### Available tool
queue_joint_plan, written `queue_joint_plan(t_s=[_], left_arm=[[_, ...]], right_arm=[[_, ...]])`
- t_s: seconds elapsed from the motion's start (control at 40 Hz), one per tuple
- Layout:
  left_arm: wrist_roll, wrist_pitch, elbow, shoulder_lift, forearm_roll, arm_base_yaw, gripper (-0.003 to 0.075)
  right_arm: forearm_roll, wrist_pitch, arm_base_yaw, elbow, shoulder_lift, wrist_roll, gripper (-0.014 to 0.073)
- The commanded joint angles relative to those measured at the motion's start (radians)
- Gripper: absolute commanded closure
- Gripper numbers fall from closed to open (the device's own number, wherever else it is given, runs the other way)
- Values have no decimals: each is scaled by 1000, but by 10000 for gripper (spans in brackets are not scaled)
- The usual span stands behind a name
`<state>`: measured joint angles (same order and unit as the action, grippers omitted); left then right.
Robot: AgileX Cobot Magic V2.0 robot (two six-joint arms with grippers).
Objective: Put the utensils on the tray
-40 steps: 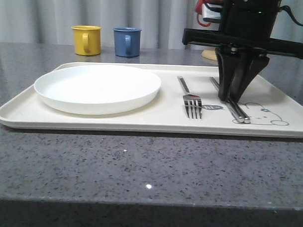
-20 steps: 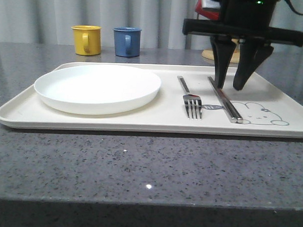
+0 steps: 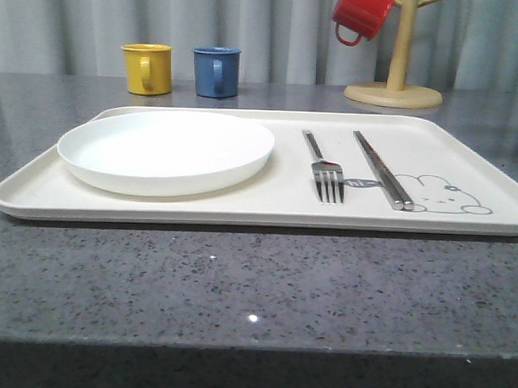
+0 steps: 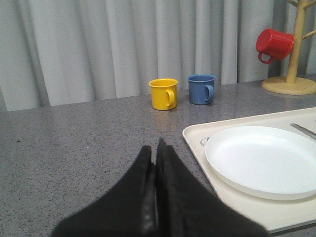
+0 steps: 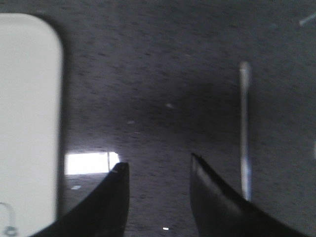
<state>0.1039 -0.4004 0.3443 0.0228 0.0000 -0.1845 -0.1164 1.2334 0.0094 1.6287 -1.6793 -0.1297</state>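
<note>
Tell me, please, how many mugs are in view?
3. The yellow mug and the blue mug stand side by side on the table behind the tray; the red mug hangs on the wooden stand.

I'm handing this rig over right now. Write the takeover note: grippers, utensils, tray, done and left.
Left gripper: shut, empty, over the grey countertop beside the cream rectangular tray.
Right gripper: open, empty, over bare counter off the tray's edge.
Done: silver four-tined fork and silver chopstick pair lie side by side on the tray, right of the round white plate.
Left: a thin blurred metal piece, possibly the spoon, lies on the counter by the right gripper; confirm and place.
</note>
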Motion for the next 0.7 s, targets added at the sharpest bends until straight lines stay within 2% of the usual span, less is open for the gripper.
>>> queue_joint_plan(t_s=[0.0, 0.2, 0.68], left_arm=[[-9, 77, 26, 12, -11, 0, 738], [-9, 77, 26, 12, -11, 0, 738], [-9, 77, 26, 12, -11, 0, 738]], right_arm=[[-15, 103, -91, -10, 42, 61, 260], [41, 95, -217, -33, 2, 144, 260], [53, 24, -231, -33, -102, 162, 260]])
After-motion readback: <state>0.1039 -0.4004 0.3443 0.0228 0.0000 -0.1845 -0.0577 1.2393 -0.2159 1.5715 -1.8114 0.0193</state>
